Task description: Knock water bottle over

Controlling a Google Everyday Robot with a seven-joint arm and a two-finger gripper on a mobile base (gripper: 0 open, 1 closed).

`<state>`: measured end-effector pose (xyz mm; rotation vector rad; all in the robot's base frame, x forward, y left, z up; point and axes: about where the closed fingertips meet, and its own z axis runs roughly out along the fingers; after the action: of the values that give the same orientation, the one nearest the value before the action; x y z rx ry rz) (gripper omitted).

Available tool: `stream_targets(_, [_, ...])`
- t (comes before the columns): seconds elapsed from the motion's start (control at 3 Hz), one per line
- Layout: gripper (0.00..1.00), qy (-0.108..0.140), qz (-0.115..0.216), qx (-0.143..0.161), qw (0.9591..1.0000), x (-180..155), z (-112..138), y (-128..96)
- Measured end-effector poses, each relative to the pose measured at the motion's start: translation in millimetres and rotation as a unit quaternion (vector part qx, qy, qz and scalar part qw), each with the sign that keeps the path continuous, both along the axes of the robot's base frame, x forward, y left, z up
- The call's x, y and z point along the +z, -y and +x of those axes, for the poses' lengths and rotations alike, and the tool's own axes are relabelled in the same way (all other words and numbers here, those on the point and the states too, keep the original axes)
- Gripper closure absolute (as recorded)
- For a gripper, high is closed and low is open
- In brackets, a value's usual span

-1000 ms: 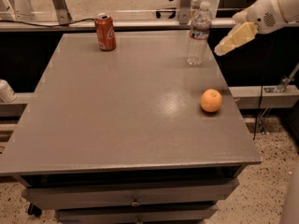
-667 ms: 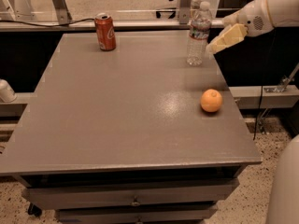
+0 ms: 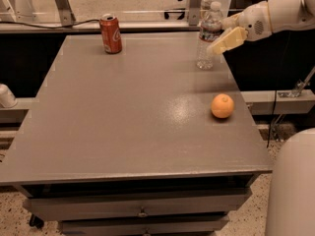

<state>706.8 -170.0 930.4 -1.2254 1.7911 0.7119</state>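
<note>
I have the gripper (image 3: pixel 217 45) in the upper right of the frame, cream fingers wide open, its tip touching or just beside the clear ribbed plastic water bottle (image 3: pixel 206 47). The bottle stands upright near the grey table's (image 3: pixel 123 132) far right edge. I judge the next move is a firm shove leftward, toward open tabletop. The red soda can (image 3: pixel 110 33) and the round orange fruit (image 3: pixel 222 105) sit well apart.

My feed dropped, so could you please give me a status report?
Tool level with label of clear ribbed plastic water bottle, camera-right of it. Bottle upright. Orange round fruit, red soda can well apart.
</note>
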Motion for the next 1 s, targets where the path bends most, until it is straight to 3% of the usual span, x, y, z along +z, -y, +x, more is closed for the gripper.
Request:
stream_targets(0.33, [0.0, 0.003, 0.022, 0.024, 0.9995, 5, -6, -11])
stream_targets(1.0, [0.0, -0.019, 0.063, 0.074, 0.9951, 15, -49, -29])
